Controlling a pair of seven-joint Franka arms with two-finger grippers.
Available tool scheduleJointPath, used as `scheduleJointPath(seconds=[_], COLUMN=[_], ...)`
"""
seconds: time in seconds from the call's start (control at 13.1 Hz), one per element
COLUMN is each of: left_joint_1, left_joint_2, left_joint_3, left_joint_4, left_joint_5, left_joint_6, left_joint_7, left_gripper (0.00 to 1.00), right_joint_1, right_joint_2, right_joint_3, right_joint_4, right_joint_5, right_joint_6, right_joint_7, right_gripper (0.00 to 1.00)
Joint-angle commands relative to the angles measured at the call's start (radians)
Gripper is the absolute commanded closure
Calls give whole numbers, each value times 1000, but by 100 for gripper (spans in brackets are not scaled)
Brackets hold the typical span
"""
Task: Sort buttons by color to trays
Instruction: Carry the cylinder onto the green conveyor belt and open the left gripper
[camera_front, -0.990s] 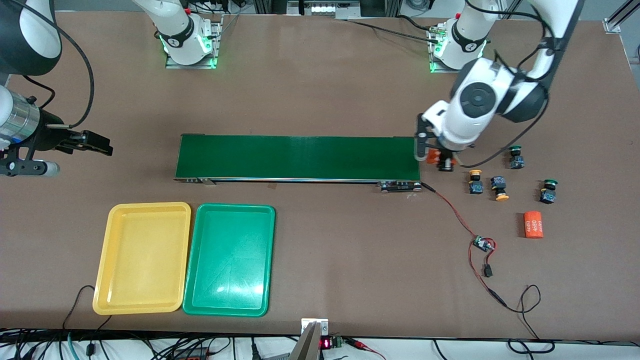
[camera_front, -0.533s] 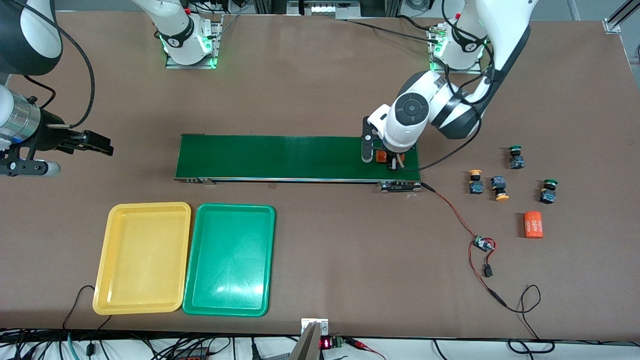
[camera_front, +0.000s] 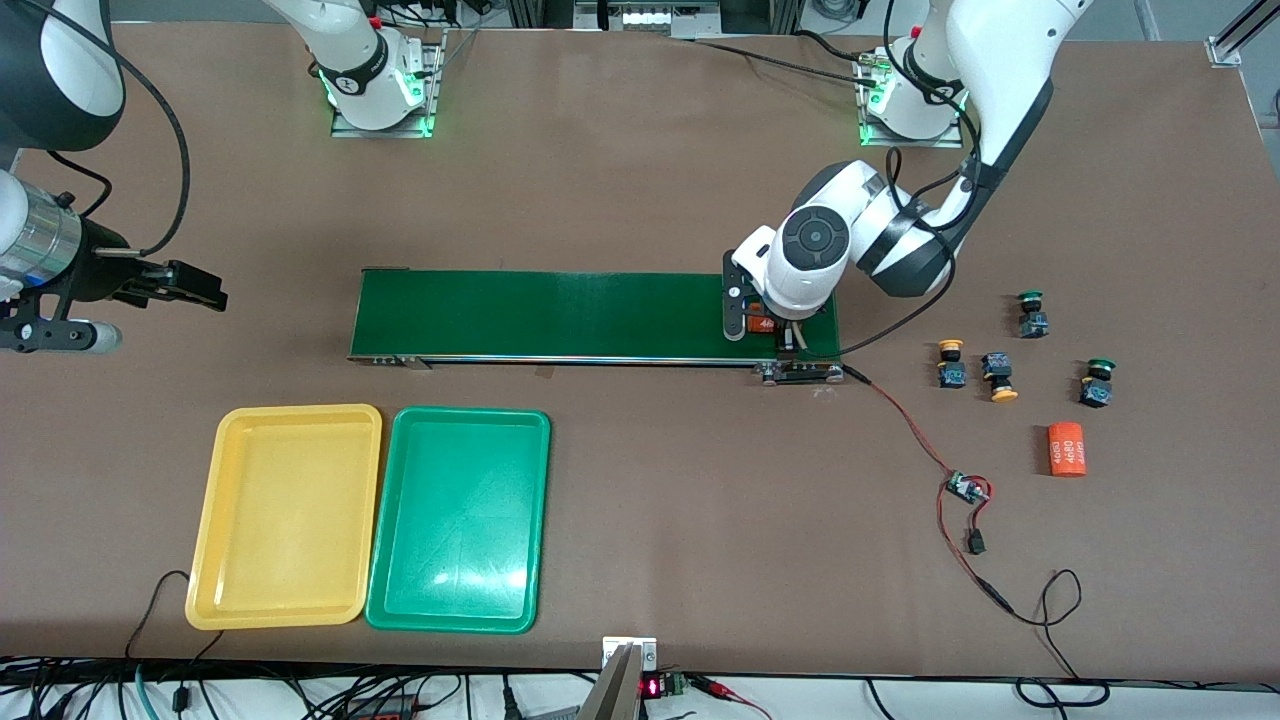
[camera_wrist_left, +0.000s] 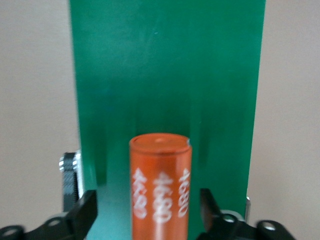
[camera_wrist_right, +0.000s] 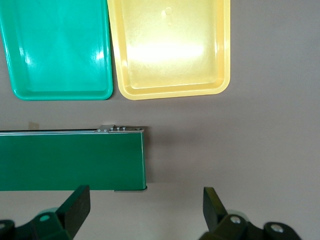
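Two yellow-capped buttons (camera_front: 950, 362) (camera_front: 998, 378) and two green-capped buttons (camera_front: 1031, 313) (camera_front: 1097, 381) sit on the table past the belt's end, toward the left arm's end. The yellow tray (camera_front: 285, 515) and green tray (camera_front: 460, 520) lie side by side nearer the front camera; both trays (camera_wrist_right: 170, 75) (camera_wrist_right: 57, 60) show in the right wrist view. My left gripper (camera_front: 765, 328) is low over the conveyor belt's end, fingers (camera_wrist_left: 87, 212) spread apart on both sides of an orange "4680" cylinder (camera_wrist_left: 161, 190), with gaps. My right gripper (camera_wrist_right: 145, 210) is open and empty, waiting by the belt's other end.
The long dark-green conveyor belt (camera_front: 560, 315) crosses the table's middle. A second orange "4680" cylinder (camera_front: 1066, 449) lies near the buttons. A red and black wire with a small board (camera_front: 966, 488) runs from the belt's end across the table.
My left arm carried the orange cylinder from the table beside the buttons onto the belt's end and came lower. The right arm has not moved.
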Motion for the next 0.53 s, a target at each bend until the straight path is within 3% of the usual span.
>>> scheduleJointPath(seconds=[0.0,0.23,0.46], left_joint_1=[21,79,134], left_joint_2=[-92,-93,-84], left_joint_3=[-10,-8,1], left_joint_4=[49,236,333], left_joint_5=[15,5,8], left_joint_6=[-152,-431,-504], left_joint_7=[-21,-70,-249], left_gripper=[0,0,0], right_joint_1=[-9,-7,-10], right_joint_2=[9,9,9], right_joint_3=[7,7,7], right_joint_4=[22,22,22], right_joint_5=[15,15,15], right_joint_6=[-22,-22,-22], right_joint_7=[-9,-11,-31], right_gripper=[0,0,0])
